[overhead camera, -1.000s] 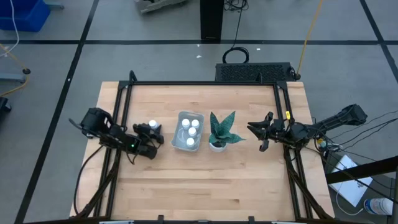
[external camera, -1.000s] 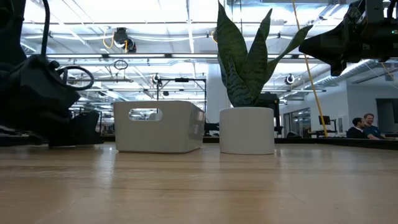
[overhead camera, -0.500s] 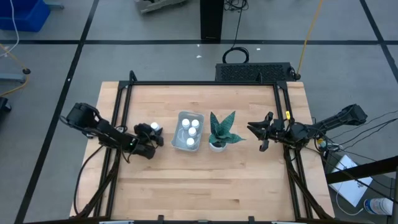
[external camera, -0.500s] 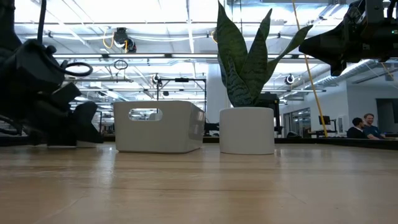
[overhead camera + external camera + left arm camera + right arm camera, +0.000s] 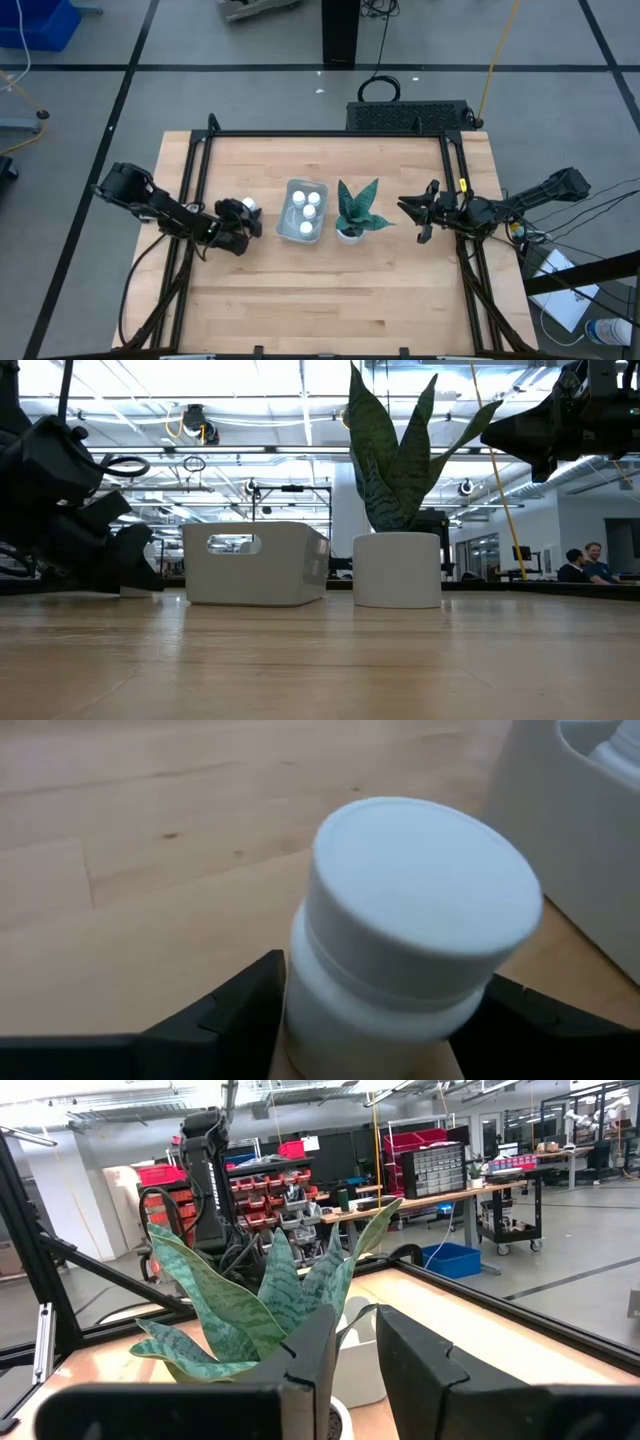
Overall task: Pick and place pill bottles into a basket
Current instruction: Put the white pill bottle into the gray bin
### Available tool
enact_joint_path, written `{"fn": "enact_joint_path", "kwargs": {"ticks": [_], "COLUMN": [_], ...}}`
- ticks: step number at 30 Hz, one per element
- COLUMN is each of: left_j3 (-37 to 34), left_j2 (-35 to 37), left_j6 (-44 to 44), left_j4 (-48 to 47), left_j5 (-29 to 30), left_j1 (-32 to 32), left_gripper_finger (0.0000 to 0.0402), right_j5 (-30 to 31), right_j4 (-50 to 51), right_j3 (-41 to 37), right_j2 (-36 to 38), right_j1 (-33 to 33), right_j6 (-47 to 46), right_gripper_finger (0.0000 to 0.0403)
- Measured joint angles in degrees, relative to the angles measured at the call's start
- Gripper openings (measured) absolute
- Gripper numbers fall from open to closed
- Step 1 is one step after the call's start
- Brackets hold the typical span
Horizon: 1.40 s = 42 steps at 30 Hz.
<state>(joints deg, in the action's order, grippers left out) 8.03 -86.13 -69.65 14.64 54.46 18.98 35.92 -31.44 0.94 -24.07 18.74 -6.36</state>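
One white pill bottle [image 5: 248, 204] with a round cap [image 5: 425, 885] stands between the fingers of my left gripper [image 5: 244, 212], left of the basket [image 5: 285, 228]. Several more pill bottles [image 5: 310, 211] stand upright inside the pale basket [image 5: 255, 565]. In the low view my left gripper [image 5: 120, 560] reaches down to the tabletop. My right gripper [image 5: 412, 210] hovers right of the plant, above the table, its fingers nearly together with nothing between them [image 5: 355, 1350]. My left gripper has the pill bottle's body [image 5: 380, 1010], just below the cap, between its two fingers [image 5: 235, 1010], one on each opposite side. The fingers come slanting down from the table's left side. The bottle's base shows below the fingers.
A white pot [image 5: 397, 570] with a spiky green plant [image 5: 355, 208] stands just right of the basket, between the two grippers. A black frame [image 5: 330, 133] borders the table's far, left and right sides. Bare wood lies toward the near edge.
My left arm has drawn its rear part back toward the table's left edge, and its gripper has tipped while its fingers stay at the pill bottle beside the basket. My right arm has kept still.
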Motion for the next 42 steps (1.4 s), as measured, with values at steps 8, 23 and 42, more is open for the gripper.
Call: {"fn": "enact_joint_path", "kwargs": {"ticks": [8, 23, 42], "left_j3": [-0.07, -0.07, 3.36], "left_j2": [-0.02, 8.69, 37.0], "left_j6": [4.18, 4.23, 4.79], "left_j4": [-0.33, -0.43, -11.67], "left_j5": [1.07, -0.84, -7.49], "left_j1": [0.0, -0.04, -0.95], "left_gripper_finger": [0.0297, 0.0333, 0.0333], "right_j5": [0.0, 0.0, 0.0], "right_j4": [0.0, 0.0, 0.0], "right_j3": [0.01, -0.01, -0.01], "right_j2": [0.0, 0.0, 0.02], "right_j1": [0.0, -0.02, -0.02], "right_j6": [-0.01, 0.01, -0.01], "right_gripper_finger": [0.0071, 0.0071, 0.0071]}}
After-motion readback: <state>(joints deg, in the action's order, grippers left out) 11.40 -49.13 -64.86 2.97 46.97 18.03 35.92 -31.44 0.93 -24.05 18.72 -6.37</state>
